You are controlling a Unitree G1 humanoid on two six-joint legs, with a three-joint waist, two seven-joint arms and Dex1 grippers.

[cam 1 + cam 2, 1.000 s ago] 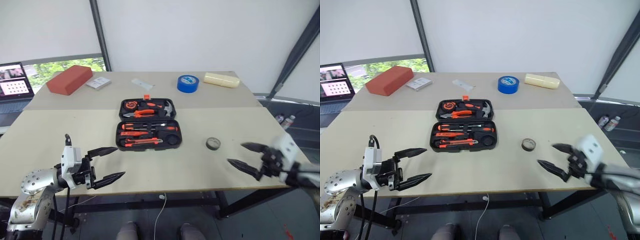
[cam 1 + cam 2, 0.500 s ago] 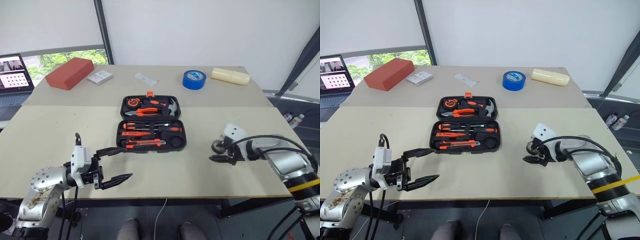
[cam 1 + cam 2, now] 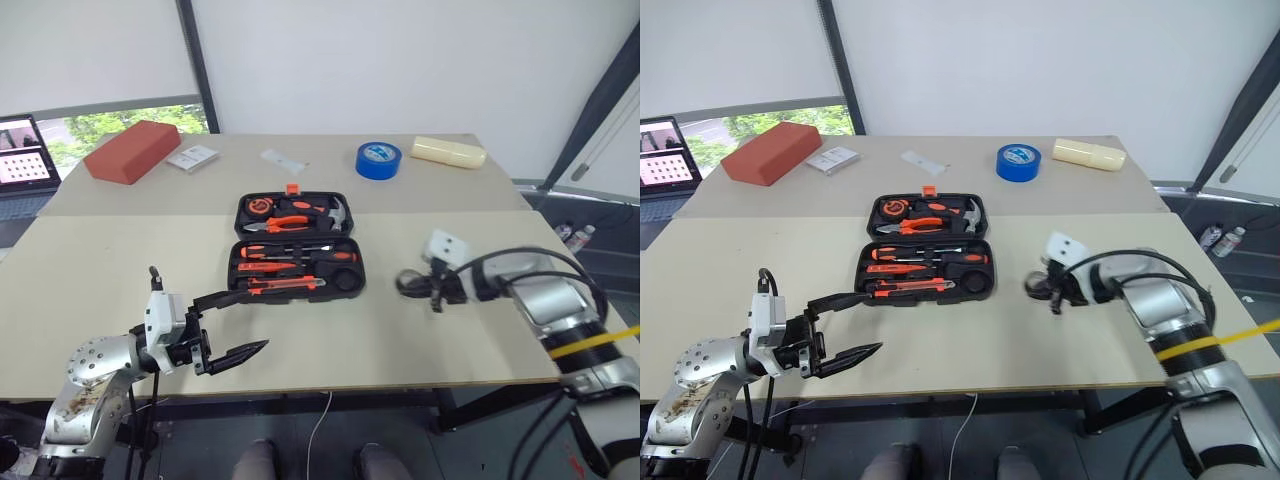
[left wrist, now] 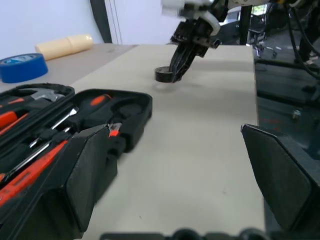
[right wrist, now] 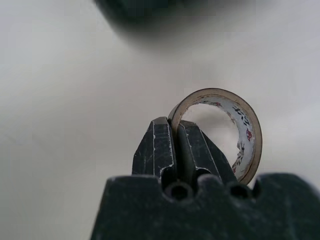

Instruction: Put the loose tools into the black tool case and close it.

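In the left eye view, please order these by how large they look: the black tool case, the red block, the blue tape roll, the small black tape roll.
1. black tool case
2. red block
3. blue tape roll
4. small black tape roll, partly hidden by the right gripper

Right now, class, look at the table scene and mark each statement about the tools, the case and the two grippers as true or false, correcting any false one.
1. The black tool case lies open on the table. True.
2. The right gripper is shut on the rim of the small black tape roll. True.
3. The left gripper holds a screwdriver. False: its fingers are spread open and hold nothing.
4. The blue tape roll sits inside the case. False: it stands on the table's far side, beside the cream block.
5. The red brick-like block lies on the table's far left corner. True.
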